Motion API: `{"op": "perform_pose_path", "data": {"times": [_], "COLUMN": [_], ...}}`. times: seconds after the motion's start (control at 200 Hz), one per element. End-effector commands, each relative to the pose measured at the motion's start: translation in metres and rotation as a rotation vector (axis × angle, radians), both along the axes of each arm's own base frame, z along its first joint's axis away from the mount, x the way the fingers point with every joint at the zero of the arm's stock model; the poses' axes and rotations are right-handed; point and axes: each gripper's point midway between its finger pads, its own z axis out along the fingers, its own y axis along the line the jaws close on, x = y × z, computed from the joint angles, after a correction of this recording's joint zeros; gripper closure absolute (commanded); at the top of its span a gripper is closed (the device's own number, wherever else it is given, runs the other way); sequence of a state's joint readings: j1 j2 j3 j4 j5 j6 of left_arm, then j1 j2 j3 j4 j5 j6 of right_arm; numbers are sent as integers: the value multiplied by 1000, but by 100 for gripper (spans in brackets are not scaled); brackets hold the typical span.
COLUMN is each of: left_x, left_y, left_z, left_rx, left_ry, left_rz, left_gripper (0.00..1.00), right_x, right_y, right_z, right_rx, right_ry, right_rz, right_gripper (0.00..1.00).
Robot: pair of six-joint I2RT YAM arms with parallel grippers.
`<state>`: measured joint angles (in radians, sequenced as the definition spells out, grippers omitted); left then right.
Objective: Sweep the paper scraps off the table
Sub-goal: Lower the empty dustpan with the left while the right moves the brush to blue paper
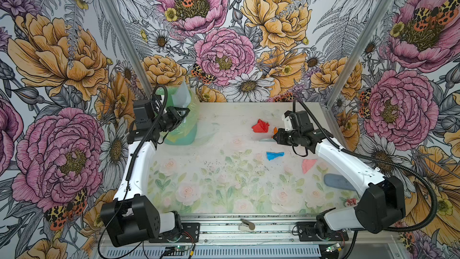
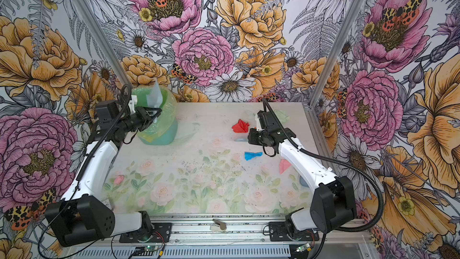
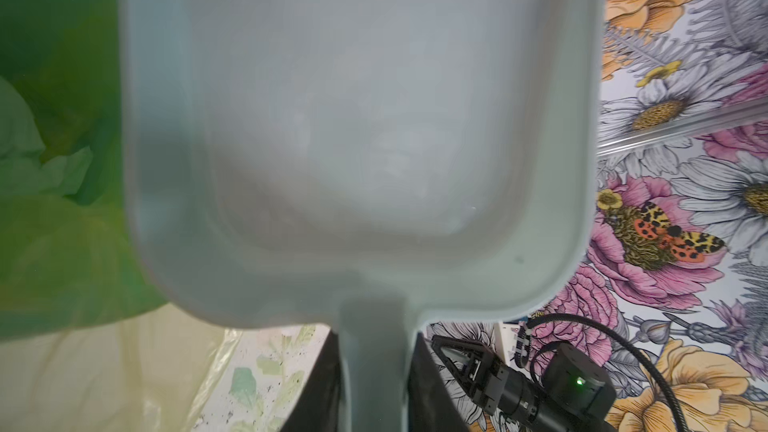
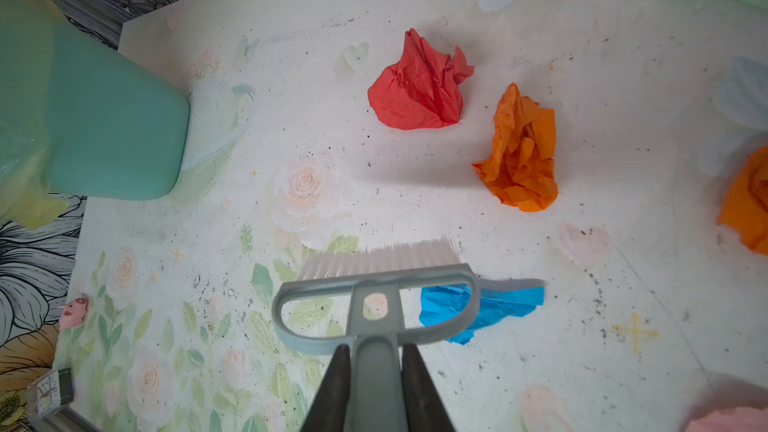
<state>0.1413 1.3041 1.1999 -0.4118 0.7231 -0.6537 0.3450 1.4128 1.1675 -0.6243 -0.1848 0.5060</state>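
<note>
Paper scraps sit on the right half of the table (image 1: 211,195): red scrap (image 1: 260,126), orange scrap (image 4: 521,151), blue scrap (image 1: 274,155), pink scrap (image 1: 308,165). The blue scrap is elongated, long axis left-right in both top views; the red and orange ones are crumpled lumps. The right gripper (image 4: 376,388) is low, arm stretched forward, clamped on the brush (image 4: 374,284) handle, bristles toward the red scrap. The left gripper (image 1: 183,115) is raised at the far left, clamped on the dustpan (image 3: 365,118) handle over the green bin (image 1: 179,135). The pan's inside shows bare plastic; what is in the bag (image 3: 62,243) is unclear.

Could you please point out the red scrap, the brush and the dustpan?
Red scrap (image 4: 417,89): right wrist view, middle of the crumple.
Brush (image 4: 376,280): right wrist view, grey head behind the bristles.
Dustpan (image 3: 353,118): left wrist view, inner floor of the pan.
</note>
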Motion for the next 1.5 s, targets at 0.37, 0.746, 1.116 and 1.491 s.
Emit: {"op": "perform_pose_path", "data": {"times": [0.37, 0.746, 1.116, 1.491], "left_x": [-36, -83, -114, -127], "left_y": [-51, -128, -151, -159], "left_z": [1, -79, -135, -176], "left_rx": [508, 806, 851, 885], "left_ry": [-194, -35, 101, 207], "left_rz": [6, -331, -512, -595], "left_gripper": [85, 85, 85, 86], "right_x": [-2, -10, -44, -53], "right_y": [-23, -66, -51, -57], "right_z": [18, 16, -20, -73], "right_rx": [-60, -252, -245, -321], "right_ry": [-89, -115, 75, 236], "right_rz": [-64, -186, -21, -22], "right_gripper": [100, 100, 100, 100]}}
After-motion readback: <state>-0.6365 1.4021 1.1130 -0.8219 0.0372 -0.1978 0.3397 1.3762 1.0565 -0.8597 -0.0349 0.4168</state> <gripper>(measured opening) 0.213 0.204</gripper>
